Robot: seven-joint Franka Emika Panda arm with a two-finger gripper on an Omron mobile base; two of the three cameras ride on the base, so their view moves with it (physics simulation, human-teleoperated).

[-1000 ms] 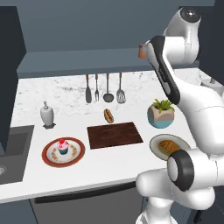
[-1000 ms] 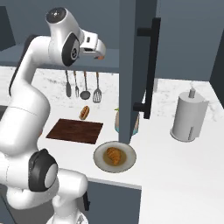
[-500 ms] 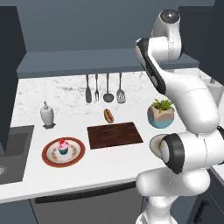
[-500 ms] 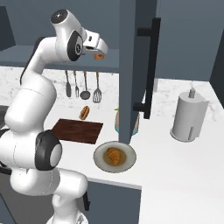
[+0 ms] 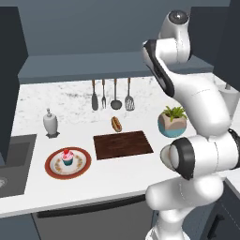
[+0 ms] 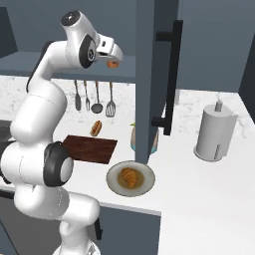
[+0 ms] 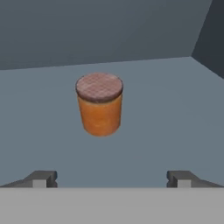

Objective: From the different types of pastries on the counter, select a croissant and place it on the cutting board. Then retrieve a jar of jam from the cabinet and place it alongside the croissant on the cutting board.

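- Up at the cabinet [image 6: 149, 74] shelf, the white arm reaches high, and its hand [image 7: 111, 179] faces the jar of jam [image 7: 99, 104] with both fingertips spread wide apart, pinching nothing.
- Seen from the hand, the small orange jar of jam stands upright on the flat slate shelf, ahead of the fingertips and apart from them, a little left of the middle between them.
- Below the cabinet, the white speckled desk [image 5: 117, 173] carries a dark brown cutting board [image 5: 123, 144] with nothing on it.
- Just behind the cutting board lies a small reddish-brown bun [image 5: 116, 123].
- Left of the cutting board, a pink-topped cupcake [image 5: 68, 157] sits on a red-rimmed plate [image 5: 82, 166].
- Right of the cutting board, seen from the right base camera, the golden croissant [image 6: 130, 177] rests on a grey plate [image 6: 115, 183] near the desk's front edge.
- Beside the cutting board's right end stands a potted plant [image 5: 172, 122].
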